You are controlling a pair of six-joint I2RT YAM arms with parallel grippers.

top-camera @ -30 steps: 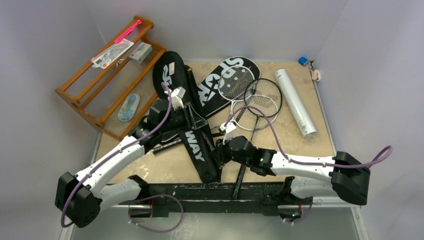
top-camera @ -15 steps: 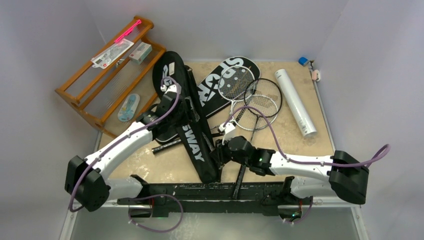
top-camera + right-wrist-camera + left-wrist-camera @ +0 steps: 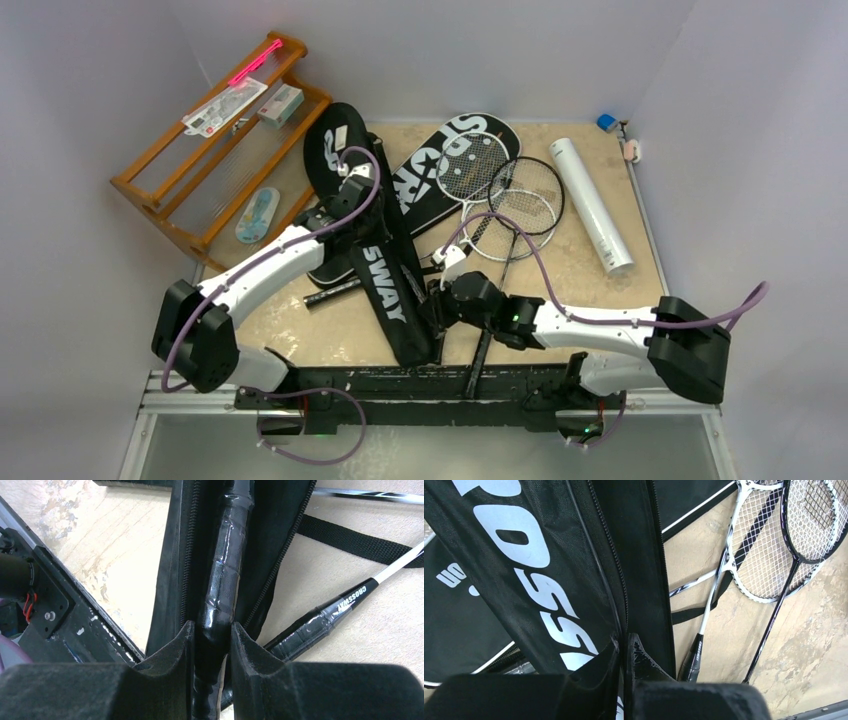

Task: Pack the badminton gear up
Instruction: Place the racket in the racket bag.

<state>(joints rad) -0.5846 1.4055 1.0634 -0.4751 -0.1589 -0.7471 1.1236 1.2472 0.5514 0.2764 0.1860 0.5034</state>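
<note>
Black white-lettered cover gapes unzipped; right gripper pinches the glossy taped racket handle inside; left gripper sits pressed together at the zip.

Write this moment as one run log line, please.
left gripper: shut on cover | right gripper: shut on handle, inside cover

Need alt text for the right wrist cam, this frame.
The right gripper clamps a black taped racket handle that lies between the unzipped edges of the black cover. To the right, a second racket's handle, lettered CROSSWAY, rests on the tan table below a black webbing strap.
</note>
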